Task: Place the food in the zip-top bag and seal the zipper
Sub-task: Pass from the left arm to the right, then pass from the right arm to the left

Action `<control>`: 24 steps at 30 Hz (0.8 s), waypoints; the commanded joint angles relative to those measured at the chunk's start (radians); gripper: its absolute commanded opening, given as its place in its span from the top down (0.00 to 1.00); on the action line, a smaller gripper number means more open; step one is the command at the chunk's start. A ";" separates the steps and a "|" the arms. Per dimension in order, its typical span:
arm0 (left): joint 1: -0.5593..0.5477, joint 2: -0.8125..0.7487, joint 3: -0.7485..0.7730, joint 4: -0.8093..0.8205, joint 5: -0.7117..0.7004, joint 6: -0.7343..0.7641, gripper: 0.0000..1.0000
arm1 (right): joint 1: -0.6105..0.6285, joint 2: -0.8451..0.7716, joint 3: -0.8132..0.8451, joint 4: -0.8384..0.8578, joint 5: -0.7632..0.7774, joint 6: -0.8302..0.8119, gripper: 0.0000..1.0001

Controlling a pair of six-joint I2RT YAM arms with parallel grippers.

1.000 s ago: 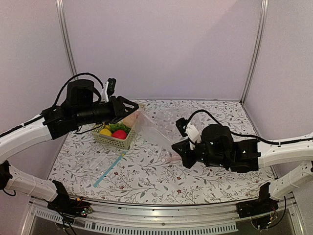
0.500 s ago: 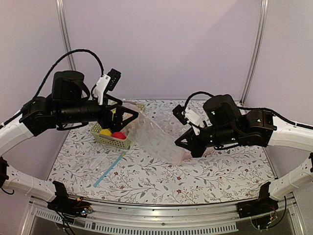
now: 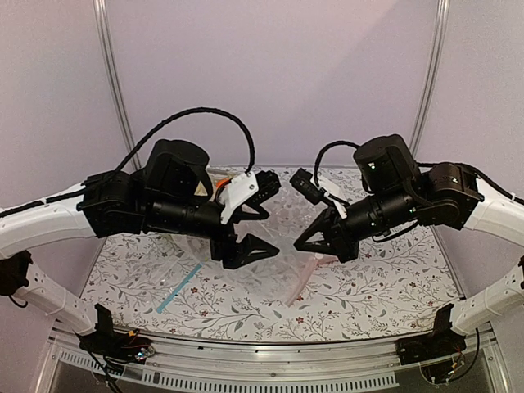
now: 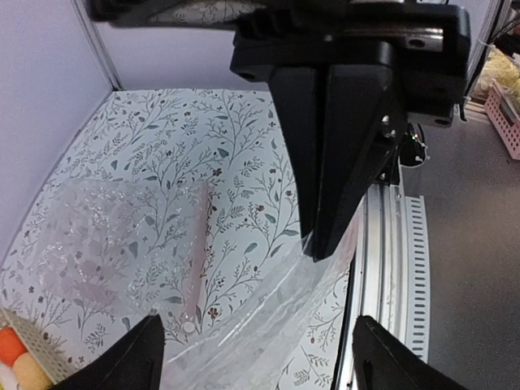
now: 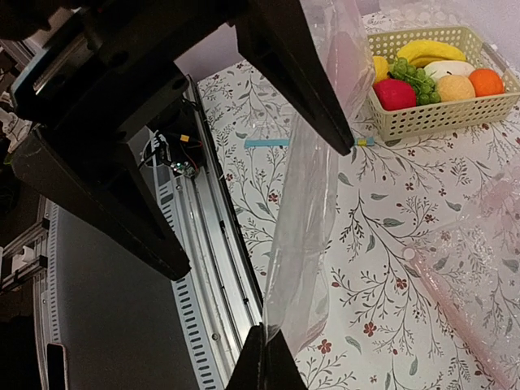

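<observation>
Right pincer point(image 5: 264, 357) is clamped shut on a fold of the zip-top bag point(image 5: 307, 236), now lifted, film hanging under it (zipper point(image 5: 455, 317) low, off to one side). Left pincer point(image 3: 264, 229) has let go and swung in opposite, jaws wide, empty. Food point(image 5: 422, 73) is beyond both, in the basket point(image 5: 439, 118). Nothing bagged yet; the mouth likely needs regrasping.

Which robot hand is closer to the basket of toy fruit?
Left. The left gripper hangs open high above the table. The right gripper, pinching the zip-top bag, is farther away, with the left gripper between it and the basket.
</observation>
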 commanded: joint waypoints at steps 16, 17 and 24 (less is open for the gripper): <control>-0.031 0.038 -0.017 0.102 0.076 0.014 0.47 | -0.006 -0.015 0.024 -0.005 -0.056 -0.015 0.99; -0.031 0.043 -0.015 0.098 0.073 0.014 0.48 | -0.006 -0.015 0.024 -0.003 -0.058 -0.016 0.99; -0.028 0.049 -0.040 0.125 0.043 0.017 0.51 | -0.006 -0.032 0.020 0.016 -0.070 -0.021 0.99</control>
